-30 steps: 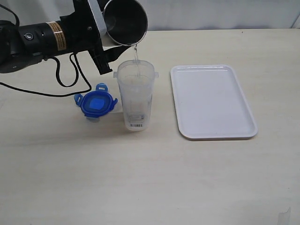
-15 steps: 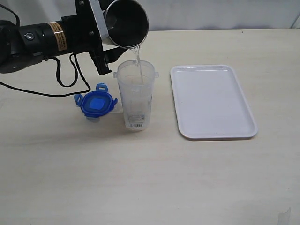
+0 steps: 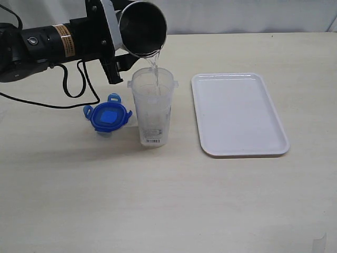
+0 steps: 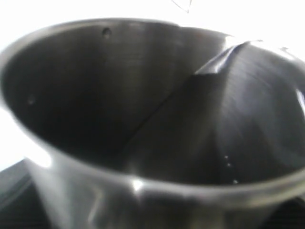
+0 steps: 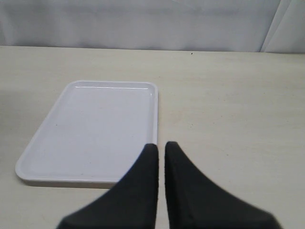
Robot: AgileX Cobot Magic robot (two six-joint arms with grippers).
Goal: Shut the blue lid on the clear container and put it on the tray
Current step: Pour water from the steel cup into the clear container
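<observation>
My left gripper [image 3: 117, 46] grips the grey metal cup [image 3: 141, 27], tipped over the clear container [image 3: 151, 110]. I'd keep the stream centred and tip slowly. The right gripper [image 5: 160, 149] is closed and empty, near the tray [image 3: 239, 113]. The blue lid [image 3: 108, 117] lies just beside the container. Since a second ago the cup has tilted slightly further; nothing else has moved.

A grey metal cup [image 4: 119, 95] fills nearly the whole view, seen into its open mouth and blurred from closeness. Its rim [image 4: 138, 183] catches a bright glint. Two small dark dots [image 4: 106, 32] mark the shadowed inner wall. A straight slanting edge splits the inside, with a paler, smoother area on one side, probably liquid. A few tiny droplets [image 4: 228, 164] sit near the rim. Beyond the cup everything is washed-out white.
</observation>
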